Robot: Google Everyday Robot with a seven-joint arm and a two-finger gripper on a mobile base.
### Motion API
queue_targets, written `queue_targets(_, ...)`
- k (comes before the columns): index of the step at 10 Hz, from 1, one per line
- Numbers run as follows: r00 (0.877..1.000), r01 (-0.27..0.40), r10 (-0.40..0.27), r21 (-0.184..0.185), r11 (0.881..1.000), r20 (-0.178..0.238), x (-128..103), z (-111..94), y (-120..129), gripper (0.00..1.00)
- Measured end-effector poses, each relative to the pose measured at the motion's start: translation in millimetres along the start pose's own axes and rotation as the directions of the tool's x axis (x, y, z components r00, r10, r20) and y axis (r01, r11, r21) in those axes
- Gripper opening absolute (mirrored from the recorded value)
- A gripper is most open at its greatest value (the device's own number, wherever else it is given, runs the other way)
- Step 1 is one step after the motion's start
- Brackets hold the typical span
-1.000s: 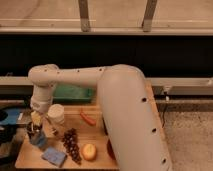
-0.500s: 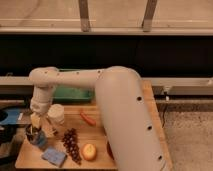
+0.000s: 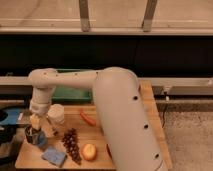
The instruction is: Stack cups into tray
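gripper (image 3: 35, 126) hanging at near-left corner of wooden tabletop (image 3: 127, 122), pointing down right over small dark metal cup (image 3: 33, 135), can't tell if fingers gripping or let go. pale cup (image 3: 56, 114) just right of it, upright. green tray (image 3: 72, 93) at far side, partly behind arm. orange carrot (image 3: 88, 118) mid-board, dark grapes (image 3: 71, 145) near front, blue sponge (image 3: 54, 156) at near-left edge, round yellowish fruit (image 3: 89, 151) right of grapes
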Motion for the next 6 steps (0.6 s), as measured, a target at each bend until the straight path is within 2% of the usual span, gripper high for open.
queue_targets(6,1.000,-0.026,0.026,0.037,0.999,0.002,8,-12,-2,0.68)
